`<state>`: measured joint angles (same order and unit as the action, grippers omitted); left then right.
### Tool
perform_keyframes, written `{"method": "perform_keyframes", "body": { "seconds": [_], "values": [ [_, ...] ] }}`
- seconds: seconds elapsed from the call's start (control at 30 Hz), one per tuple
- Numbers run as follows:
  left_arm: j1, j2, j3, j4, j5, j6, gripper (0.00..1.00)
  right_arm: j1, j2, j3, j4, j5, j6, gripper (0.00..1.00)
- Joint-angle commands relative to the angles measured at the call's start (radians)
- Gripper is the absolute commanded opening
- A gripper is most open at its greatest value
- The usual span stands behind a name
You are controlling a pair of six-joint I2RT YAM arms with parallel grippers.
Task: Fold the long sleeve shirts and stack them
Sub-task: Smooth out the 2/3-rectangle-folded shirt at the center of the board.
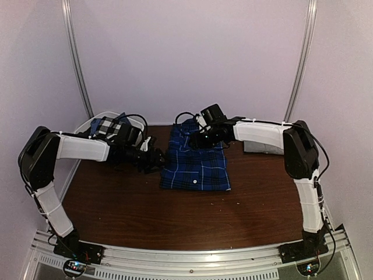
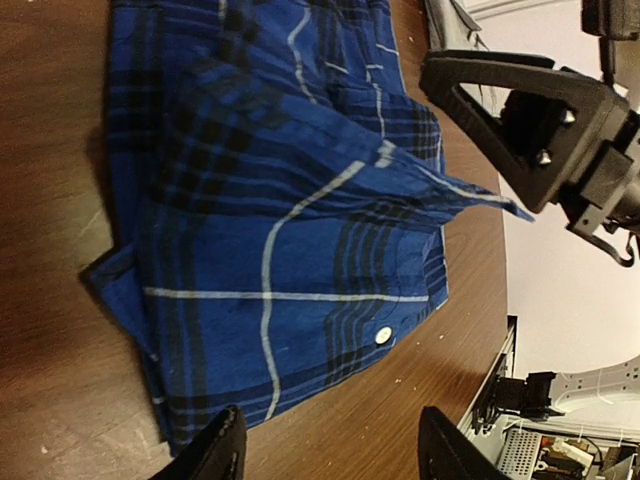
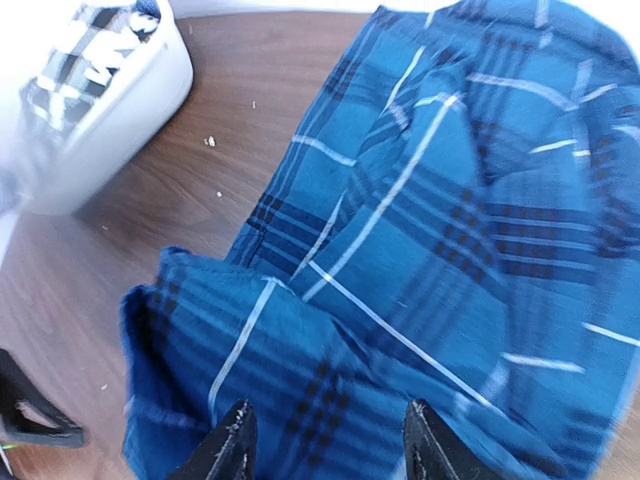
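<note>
Shirt (image 1: 195,166), blue plaid, lies part-folded on table (image 1: 175,216), long axis near-to-far. L gripper (image 2: 330,455) sits at shirt's left long edge, jaws apart, nothing btwn them. R gripper (image 3: 325,445) hangs over shirt's far end, jaws apart too, no cloth pinched. Next fold prob. needs far end brought nearward: R arm is nearer that end, L only flanks.
</note>
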<state>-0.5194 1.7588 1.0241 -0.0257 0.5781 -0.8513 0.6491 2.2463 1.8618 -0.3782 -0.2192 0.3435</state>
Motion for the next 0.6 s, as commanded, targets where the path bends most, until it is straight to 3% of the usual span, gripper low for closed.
{"method": "perform_keyframes", "body": {
  "seconds": [0.0,0.17,0.3,0.57],
  "values": [
    [-0.052,0.079,0.123,-0.018,-0.032,0.059,0.54,-0.052,-0.167,-0.132,0.034,0.061,0.022,0.51],
    [-0.077,0.188,0.277,-0.098,-0.113,0.065,0.46,-0.069,-0.295,-0.307,0.088,0.099,0.035,0.52],
    [-0.073,0.210,0.340,-0.143,-0.254,0.096,0.47,-0.107,-0.365,-0.449,0.141,0.082,0.051,0.55],
    [-0.033,0.274,0.466,-0.250,-0.361,0.180,0.46,-0.193,-0.379,-0.615,0.243,-0.057,0.074,0.58]
  ]
}}
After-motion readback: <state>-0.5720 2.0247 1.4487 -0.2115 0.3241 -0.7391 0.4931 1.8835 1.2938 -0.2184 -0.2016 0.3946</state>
